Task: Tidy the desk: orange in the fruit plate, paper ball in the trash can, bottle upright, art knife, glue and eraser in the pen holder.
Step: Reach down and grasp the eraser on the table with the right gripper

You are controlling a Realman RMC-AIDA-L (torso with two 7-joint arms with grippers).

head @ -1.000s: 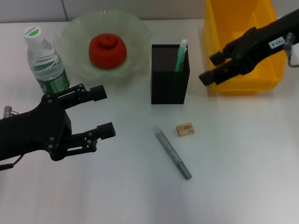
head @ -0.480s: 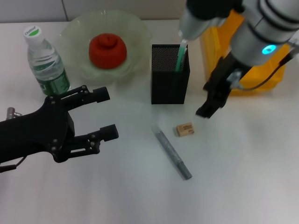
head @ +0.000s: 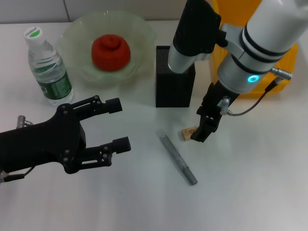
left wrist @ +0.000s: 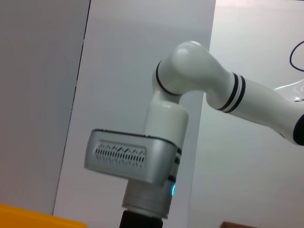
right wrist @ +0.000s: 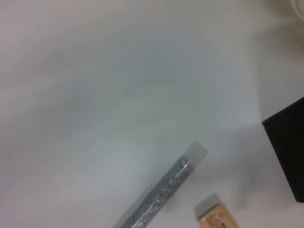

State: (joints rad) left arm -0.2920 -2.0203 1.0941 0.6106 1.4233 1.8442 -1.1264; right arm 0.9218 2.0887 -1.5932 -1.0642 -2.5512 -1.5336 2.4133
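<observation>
The right gripper (head: 201, 131) is poised directly over the small tan-beige rectangular eraser (head: 187, 132), which lies flat on the white desk (head: 250, 183) at about five o'clock from the tall square black metal mesh pen holder (head: 175, 87). Whether the right fingers are spread or closed cannot be told, since they are seen end-on and cover most of the block.

For a clean pick, the descent is best kept vertical and centred on the block, with the jaws set across its short sides, and the slim grey glittery stick (head: 178, 159) at seven o'clock left undisturbed.

The left gripper (head: 115, 124) is held spread and empty at nine o'clock.

The bright yellow rectangular plastic trash can (head: 284, 72) is largely screened by the right arm. In the right wrist view the eraser (right wrist: 216, 217) is cut off at the edge.
</observation>
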